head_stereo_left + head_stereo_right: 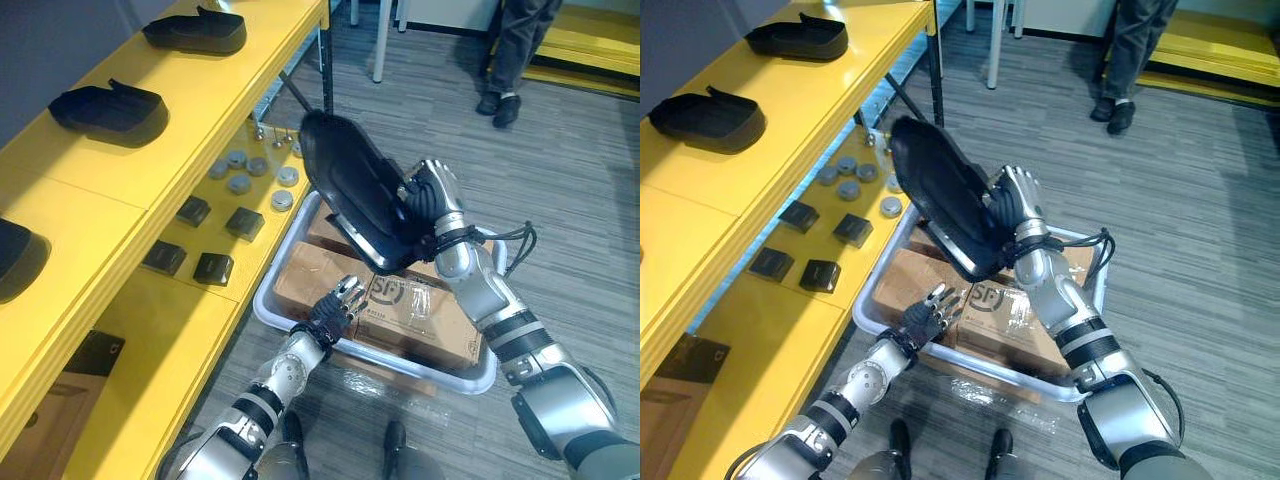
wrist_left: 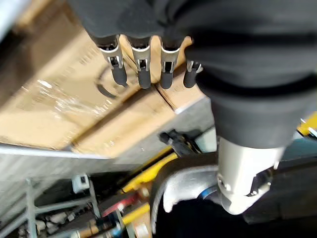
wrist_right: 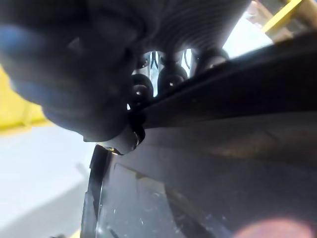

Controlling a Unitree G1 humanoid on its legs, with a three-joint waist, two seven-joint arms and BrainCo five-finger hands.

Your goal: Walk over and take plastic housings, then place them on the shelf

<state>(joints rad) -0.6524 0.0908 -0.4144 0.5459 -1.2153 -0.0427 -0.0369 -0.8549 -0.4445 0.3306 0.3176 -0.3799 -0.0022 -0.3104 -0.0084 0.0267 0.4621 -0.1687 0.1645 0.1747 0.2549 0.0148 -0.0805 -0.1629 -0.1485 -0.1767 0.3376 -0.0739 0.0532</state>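
Note:
A black plastic housing (image 1: 352, 190) hangs tilted in the air over the grey tray (image 1: 272, 312), beside the yellow shelf (image 1: 200, 90). My right hand (image 1: 428, 200) is shut on its lower right edge; its fingers (image 3: 168, 74) curl over the rim. Up close the housing (image 3: 223, 168) is a dark glossy surface. Three more black housings (image 1: 108, 110) lie on the shelf's top level. My left hand (image 1: 338, 303) hovers open above the cardboard boxes, fingers (image 2: 143, 69) straight, holding nothing.
Cardboard boxes (image 1: 400, 310) sit in the tray on the floor. The shelf's lower level (image 1: 150, 330) carries small black blocks (image 1: 212, 268) and grey round pieces (image 1: 238, 183). A person (image 1: 515, 50) stands at the far right by another yellow platform. A shelf post (image 1: 326, 60) rises behind the housing.

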